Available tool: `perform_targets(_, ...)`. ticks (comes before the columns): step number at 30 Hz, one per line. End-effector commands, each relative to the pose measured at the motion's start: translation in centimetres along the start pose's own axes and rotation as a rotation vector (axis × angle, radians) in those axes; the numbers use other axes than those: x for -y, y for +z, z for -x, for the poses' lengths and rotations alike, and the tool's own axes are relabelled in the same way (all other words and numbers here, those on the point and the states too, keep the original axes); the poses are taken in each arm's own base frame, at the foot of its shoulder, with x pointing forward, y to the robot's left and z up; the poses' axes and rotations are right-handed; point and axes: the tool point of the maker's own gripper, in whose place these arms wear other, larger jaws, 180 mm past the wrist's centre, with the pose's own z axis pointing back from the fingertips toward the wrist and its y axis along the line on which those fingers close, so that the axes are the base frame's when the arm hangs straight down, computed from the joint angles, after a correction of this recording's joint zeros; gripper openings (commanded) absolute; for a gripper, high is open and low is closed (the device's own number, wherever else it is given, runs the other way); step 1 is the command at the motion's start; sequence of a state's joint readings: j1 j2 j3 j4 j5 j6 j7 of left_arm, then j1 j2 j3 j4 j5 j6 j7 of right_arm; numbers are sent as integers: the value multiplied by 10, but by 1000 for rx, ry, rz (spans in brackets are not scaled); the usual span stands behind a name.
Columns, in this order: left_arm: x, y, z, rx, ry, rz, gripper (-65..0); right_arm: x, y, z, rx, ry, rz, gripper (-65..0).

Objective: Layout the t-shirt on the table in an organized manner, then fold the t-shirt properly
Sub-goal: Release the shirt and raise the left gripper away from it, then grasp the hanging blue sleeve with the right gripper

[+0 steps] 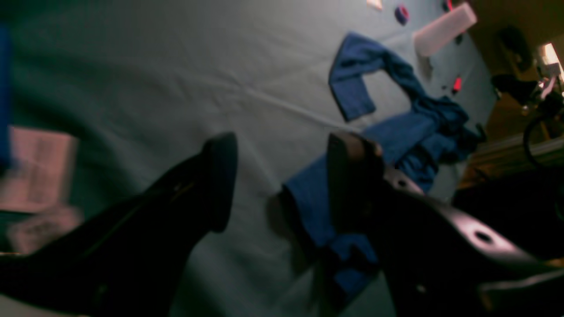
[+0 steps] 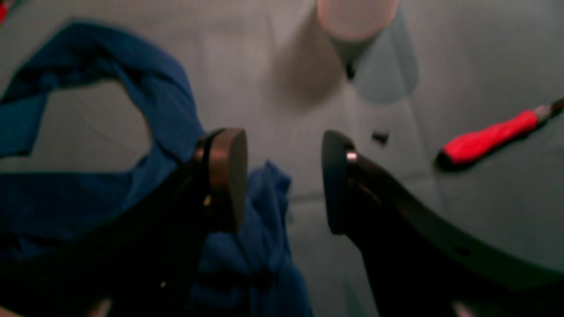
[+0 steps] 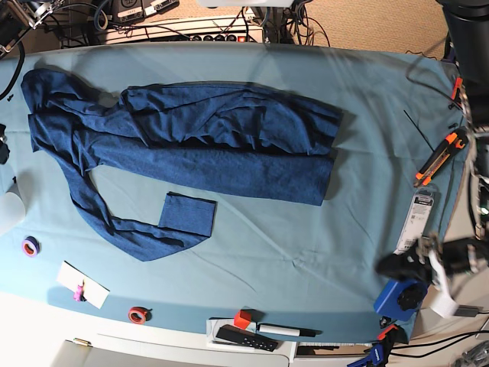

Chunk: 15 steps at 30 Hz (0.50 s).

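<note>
Sprawling t-shirt [image 3: 206,149], rumpled, half-folded, navy

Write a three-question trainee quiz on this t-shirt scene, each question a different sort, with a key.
1. True or false: the t-shirt lies flat and neatly spread on the table.
2. Multiple choice: the left gripper and the right gripper are A) both open and holding nothing, B) both shut on cloth, C) one open, one shut.
3. Fill in: in the base view, the orange-handled tool lies near the table's ____ edge.

Key: 1 false, it is bunched lengthwise with a sleeve trailing; 2 A; 3 right.
</note>
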State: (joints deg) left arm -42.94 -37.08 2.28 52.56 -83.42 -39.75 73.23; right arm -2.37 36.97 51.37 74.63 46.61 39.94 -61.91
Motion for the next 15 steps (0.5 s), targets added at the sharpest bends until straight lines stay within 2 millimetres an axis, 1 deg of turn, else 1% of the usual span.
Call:
perform_targets(1, 7, 12, -30, 72, -45, 5, -313, 3, 8, -30, 85, 31, 5, -373)
perform_targets(4, 7, 14, -36, 98, -49, 4, -313, 2, 8, -32, 89, 30, 4, -373)
perform_targets(6, 7, 12, -37, 115, -43, 8, -313, 2, 8, -33, 91, 28, 2, -373)
perform_targets(8, 6, 9, -34, 132, -30, 8, -314, 0, 7, -35, 100, 24, -2, -373)
perform_targets(10, 1, 1, -22, 118, -15, -2, -314, -2, 5, -35, 101, 25, -9, -373)
perform_targets(12, 0, -12, -5, 90, 3, -1, -315, -7, 1, -35, 94, 34, -22, -373)
perform_targets(14, -3, -23, 10, 62, 11, -13, -315, -15, -6, -32, 70, 51, -42, -373)
perform_targets(15, -6, -27, 14, 46, 2, -36, -315, -22, -11, -28, 50, 64, -58, -373)
